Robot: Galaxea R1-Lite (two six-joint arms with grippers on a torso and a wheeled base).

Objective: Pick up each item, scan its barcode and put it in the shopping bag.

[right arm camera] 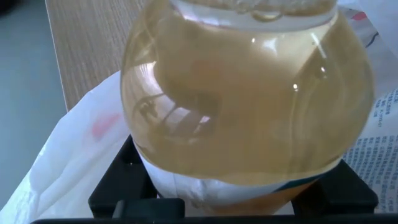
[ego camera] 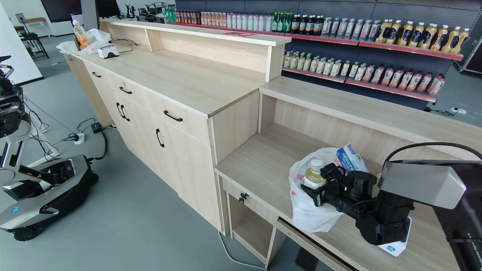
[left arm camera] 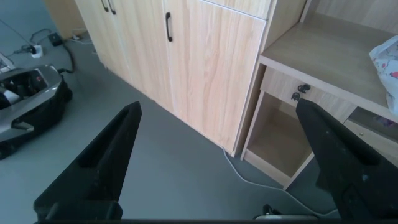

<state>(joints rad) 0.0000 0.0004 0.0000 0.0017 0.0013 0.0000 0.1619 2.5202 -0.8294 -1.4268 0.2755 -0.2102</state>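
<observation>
A bottle [ego camera: 314,174] of pale yellow drink with a white cap stands in the mouth of the white shopping bag [ego camera: 308,214] on the low counter. My right gripper [ego camera: 320,186] is shut on it from the side. The right wrist view has the bottle [right arm camera: 249,93] close up between the black fingers [right arm camera: 124,196], with the bag [right arm camera: 68,149] behind it. A blue and white packet [ego camera: 350,158] sticks out of the bag's far side. My left gripper [left arm camera: 217,168] hangs open over the grey floor, facing the cabinet doors.
A white scanner base [ego camera: 395,248] sits under my right arm on the low counter [ego camera: 260,165]. The taller counter [ego camera: 180,79] carries another bag, bottle and scanner [ego camera: 108,51] at its far end. Drink shelves [ego camera: 357,41] line the back. A grey wheeled machine [ego camera: 41,188] and cables lie on the floor.
</observation>
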